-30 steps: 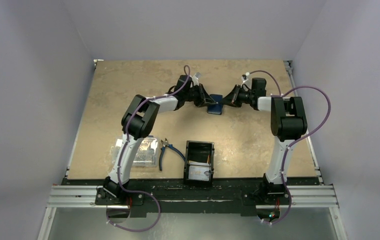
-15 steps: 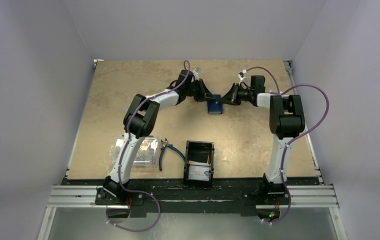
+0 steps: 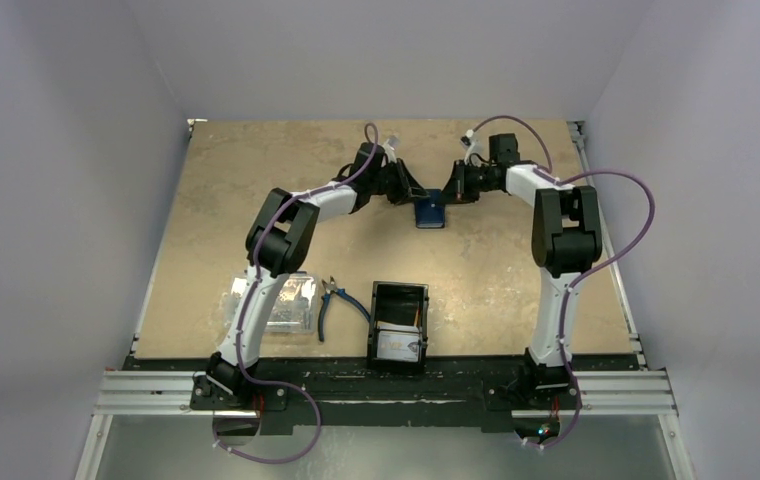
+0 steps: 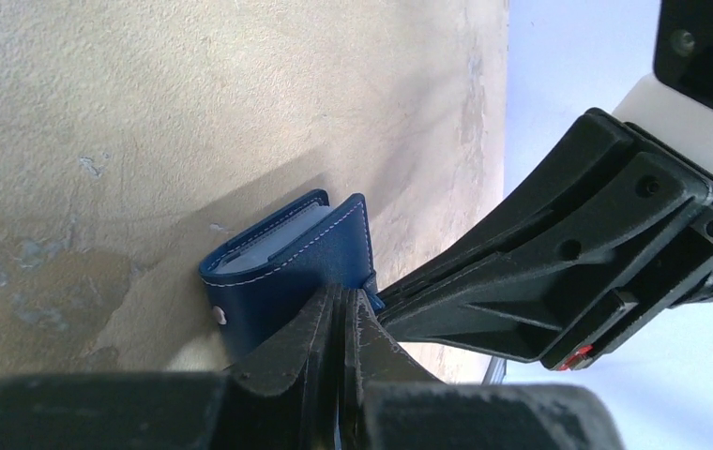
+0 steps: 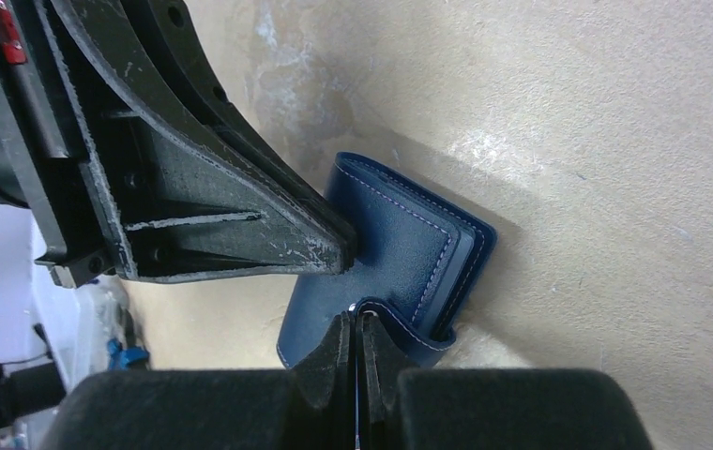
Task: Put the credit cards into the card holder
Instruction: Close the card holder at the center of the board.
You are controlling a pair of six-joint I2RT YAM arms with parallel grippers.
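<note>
The navy blue card holder (image 3: 430,213) stands on the table at the far middle, partly unfolded, between both grippers. My left gripper (image 3: 417,198) is shut on one of its flaps; in the left wrist view the fingertips (image 4: 345,296) pinch the card holder (image 4: 282,262). My right gripper (image 3: 447,196) is shut on the opposite flap; in the right wrist view it (image 5: 355,321) pinches the card holder (image 5: 400,248) at its curled edge. A white credit card (image 3: 398,346) lies in the black tray at the near middle.
The black open-topped tray (image 3: 380,312) sits near the front edge. Blue-handled pliers (image 3: 339,299) lie left of it. A clear plastic box (image 3: 278,304) stands further left. The left gripper's finger (image 5: 240,220) crosses the right wrist view.
The left gripper has shifted slightly toward the far side of the table, the right wrist swinging further back and left. The card holder stays held between them.
</note>
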